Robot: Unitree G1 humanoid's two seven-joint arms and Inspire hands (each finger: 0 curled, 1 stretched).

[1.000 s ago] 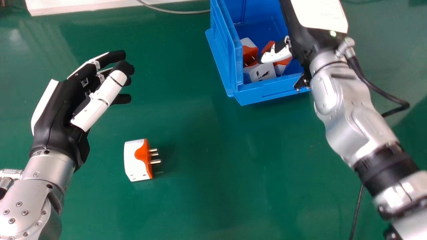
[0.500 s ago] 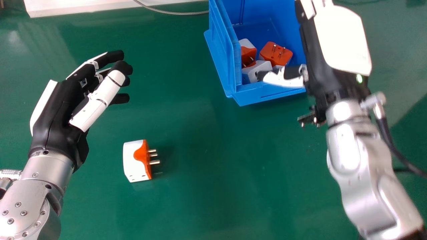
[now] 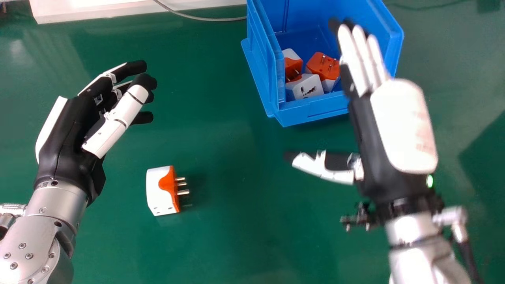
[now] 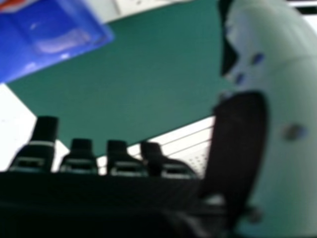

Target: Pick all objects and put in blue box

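In the head view we log the right hand [image 3: 402, 122] at right, empty, fingers straight, thumb apart, presumably freed for the loose adapter [image 3: 159, 191], lower left, whose sideways prongs leave its body graspable; left hand [image 3: 63, 136] idles relaxed at left, stowed adapters [image 3: 309, 86] in blue box [image 3: 311, 112], upper right.

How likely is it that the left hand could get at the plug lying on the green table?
Probably yes: the left hand is near the plug, and nothing on the table stands between them.
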